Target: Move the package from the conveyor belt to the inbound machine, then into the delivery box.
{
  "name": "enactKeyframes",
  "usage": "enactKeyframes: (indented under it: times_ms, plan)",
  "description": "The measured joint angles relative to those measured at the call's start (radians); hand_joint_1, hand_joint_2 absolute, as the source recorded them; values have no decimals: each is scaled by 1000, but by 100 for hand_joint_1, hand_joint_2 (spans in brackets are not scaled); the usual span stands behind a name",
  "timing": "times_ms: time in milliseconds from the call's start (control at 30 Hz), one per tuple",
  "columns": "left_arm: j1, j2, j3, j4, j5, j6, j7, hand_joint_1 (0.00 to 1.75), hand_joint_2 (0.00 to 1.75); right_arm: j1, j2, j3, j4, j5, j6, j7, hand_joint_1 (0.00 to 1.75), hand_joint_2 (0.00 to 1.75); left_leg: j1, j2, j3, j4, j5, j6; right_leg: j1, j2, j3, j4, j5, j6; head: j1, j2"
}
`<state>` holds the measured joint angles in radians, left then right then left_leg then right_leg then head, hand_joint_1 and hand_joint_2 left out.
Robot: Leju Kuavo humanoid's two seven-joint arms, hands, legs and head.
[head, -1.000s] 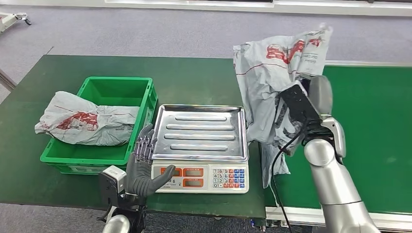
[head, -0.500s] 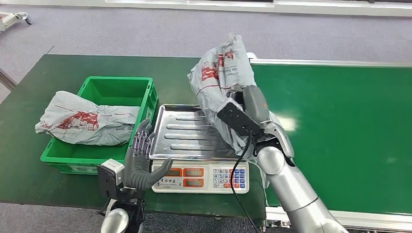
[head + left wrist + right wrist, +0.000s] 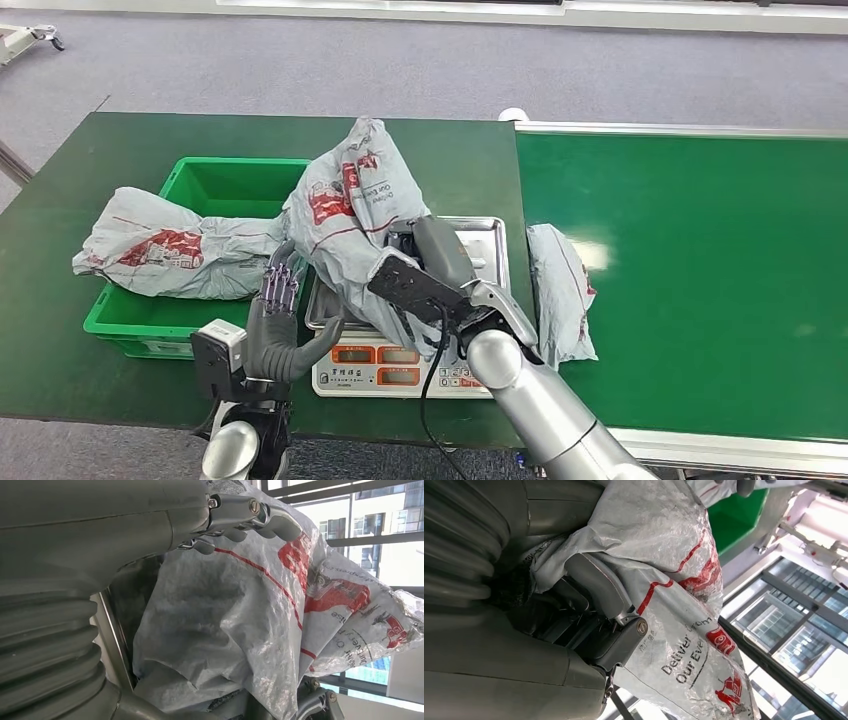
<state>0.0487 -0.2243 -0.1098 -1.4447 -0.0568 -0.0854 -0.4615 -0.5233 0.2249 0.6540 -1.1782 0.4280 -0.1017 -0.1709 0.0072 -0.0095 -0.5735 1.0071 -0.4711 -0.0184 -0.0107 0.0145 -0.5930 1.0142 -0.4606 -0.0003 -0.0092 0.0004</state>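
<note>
While right hand (image 3: 589, 615) grips package (image 3: 684, 630), print reads "Deliver".

Right hand (image 3: 420, 262) clenched, left hand (image 3: 277, 335) spread — raised

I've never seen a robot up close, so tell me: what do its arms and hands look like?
Both arms are smooth silver tubes with rounded joints. The right arm carries a black box at the wrist, with a black cable trailing down. The left hand is dark grey with darker, purplish segmented fingers; the right hand has grey ribbed covering and screws.
</note>
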Motion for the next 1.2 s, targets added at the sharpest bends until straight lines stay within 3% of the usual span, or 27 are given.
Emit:
enactKeyframes:
  times_ms: [200, 233, 333, 367, 667, 867, 1200]
  plan:
    - [-12, -1, 7, 16, 0, 0, 0, 0, 175, 5, 10, 12, 15, -53, 15, -9, 175, 175, 0, 0, 0, 0, 0, 0, 0, 0, 0, 0, 0, 0, 0, 0]
    - [-15, -1, 7, 20, 0, 0, 0, 0, 175, 9, 14, 14, 17, -62, 18, -13, 150, 175, 0, 0, 0, 0, 0, 0, 0, 0, 0, 0, 0, 0, 0, 0]
    - [-17, -1, 8, 25, 0, 2, -2, 0, 175, 26, 23, 18, 21, -71, 15, -18, 19, 175, 0, 0, 0, 0, 0, 0, 0, 0, 0, 0, 0, 0, 0, 0]
    - [-16, -1, 10, 25, -2, 4, -2, 0, 175, 33, 23, 19, 21, -68, 8, -16, 0, 175, 0, 0, 0, 0, 0, 0, 0, 0, 0, 0, 0, 0, 0, 0]
    - [-17, 0, 14, 31, -58, 30, -3, 0, 175, 101, -1, -26, 7, -76, -79, -18, 0, 175, 0, 0, 0, 0, 0, 0, 0, 0, 0, 0, 0, 0, 0, 0]
    - [-63, 11, -3, 75, -267, 86, -12, 0, 175, 145, -18, -95, -23, -233, -31, -138, 0, 175, 0, 0, 0, 0, 0, 0, 0, 0, 0, 0, 0, 0, 0, 0]
    - [-109, 20, -15, 136, -306, 94, -14, 0, 175, 169, -32, -120, -73, -258, -16, -147, 0, 175, 0, 2, 1, 0, 0, 0, 0, 1, -1, 0, 0, 0, 0, 0]
